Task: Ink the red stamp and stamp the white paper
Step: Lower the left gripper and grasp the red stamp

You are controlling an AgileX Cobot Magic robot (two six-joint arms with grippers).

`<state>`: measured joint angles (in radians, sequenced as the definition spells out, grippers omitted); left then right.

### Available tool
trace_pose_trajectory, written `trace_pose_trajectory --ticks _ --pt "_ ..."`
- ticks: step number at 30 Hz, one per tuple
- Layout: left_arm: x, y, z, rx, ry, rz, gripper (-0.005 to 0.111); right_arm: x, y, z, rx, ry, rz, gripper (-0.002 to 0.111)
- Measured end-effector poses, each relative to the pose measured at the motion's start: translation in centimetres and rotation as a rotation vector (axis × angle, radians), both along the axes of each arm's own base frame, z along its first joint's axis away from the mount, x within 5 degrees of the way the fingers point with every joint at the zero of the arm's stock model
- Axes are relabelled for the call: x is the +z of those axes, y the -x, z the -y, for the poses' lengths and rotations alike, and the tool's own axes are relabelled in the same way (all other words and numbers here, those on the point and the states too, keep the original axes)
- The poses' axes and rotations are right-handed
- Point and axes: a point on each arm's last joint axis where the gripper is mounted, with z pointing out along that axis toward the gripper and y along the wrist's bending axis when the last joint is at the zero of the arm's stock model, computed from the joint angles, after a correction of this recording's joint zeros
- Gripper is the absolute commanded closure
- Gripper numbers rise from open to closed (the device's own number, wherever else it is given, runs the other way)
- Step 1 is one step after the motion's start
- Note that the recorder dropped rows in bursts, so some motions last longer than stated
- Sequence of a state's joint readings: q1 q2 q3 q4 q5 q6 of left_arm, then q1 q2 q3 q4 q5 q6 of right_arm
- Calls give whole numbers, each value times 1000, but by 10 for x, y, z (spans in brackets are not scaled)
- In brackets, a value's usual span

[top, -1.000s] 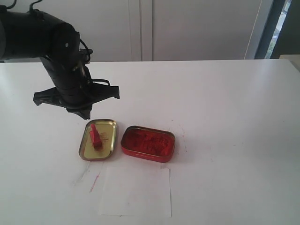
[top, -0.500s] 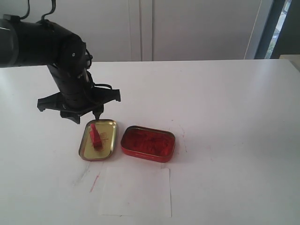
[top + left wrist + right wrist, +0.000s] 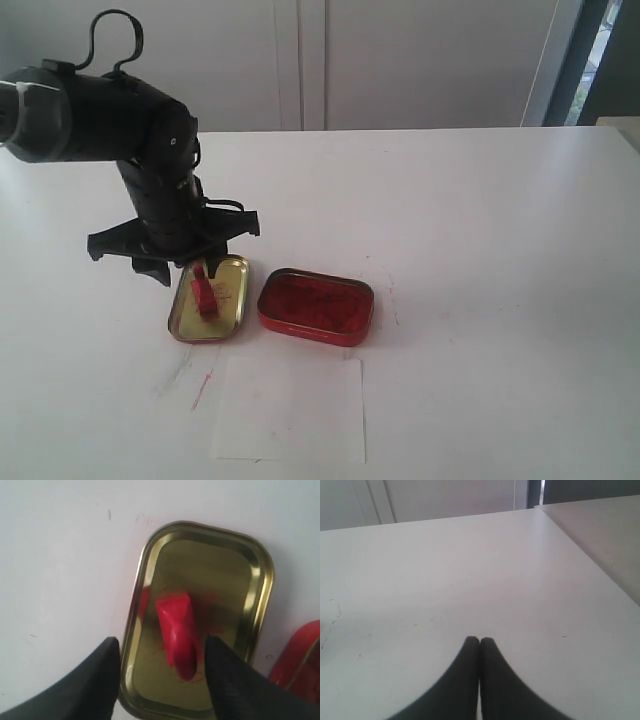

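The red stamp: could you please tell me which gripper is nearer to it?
Left. The left gripper hangs just above the red stamp, fingers open either side; the right gripper is shut, with no stamp in its view.

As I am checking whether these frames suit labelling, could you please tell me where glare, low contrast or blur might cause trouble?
Exterior view: even light, but the white paper barely contrasts with the table. Left wrist view: bright glare on the gold tin's rim, the red stamp slightly soft, dark tool fingers blurred. Right wrist view: evenly lit, no glare.
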<state>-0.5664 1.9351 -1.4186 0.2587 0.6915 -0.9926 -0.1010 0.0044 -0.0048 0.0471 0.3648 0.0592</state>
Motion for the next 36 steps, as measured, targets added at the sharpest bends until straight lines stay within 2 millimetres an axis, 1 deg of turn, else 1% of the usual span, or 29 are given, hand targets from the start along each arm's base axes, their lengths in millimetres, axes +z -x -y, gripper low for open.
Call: trace_pose_trajectory --ticks 6,7,9,24,26,29,30,32,36 --pt "-11 -2 2 22 1 -23 50 0 0 0 0 0 0 108" --pt "-15 -2 3 24 1 -32 50 0 0 0 0 0 0 108" --pt "-17 -2 3 28 6 -36 50 0 0 0 0 0 0 108" --pt "-17 -4 1 11 -21 -16 50 0 0 0 0 -1 0 108" --pt "-18 -5 2 10 -19 -14 54 0 0 0 0 -1 0 108" --pt "-19 -5 2 10 -18 -12 71 0 0 0 0 -1 0 108" --pt "-19 -5 2 9 -16 -11 74 0 0 0 0 -1 0 108" --pt "-19 -5 2 9 -15 -9 76 0 0 0 0 -1 0 108" --pt "-19 -6 3 9 -14 -8 76 0 0 0 0 -1 0 108"
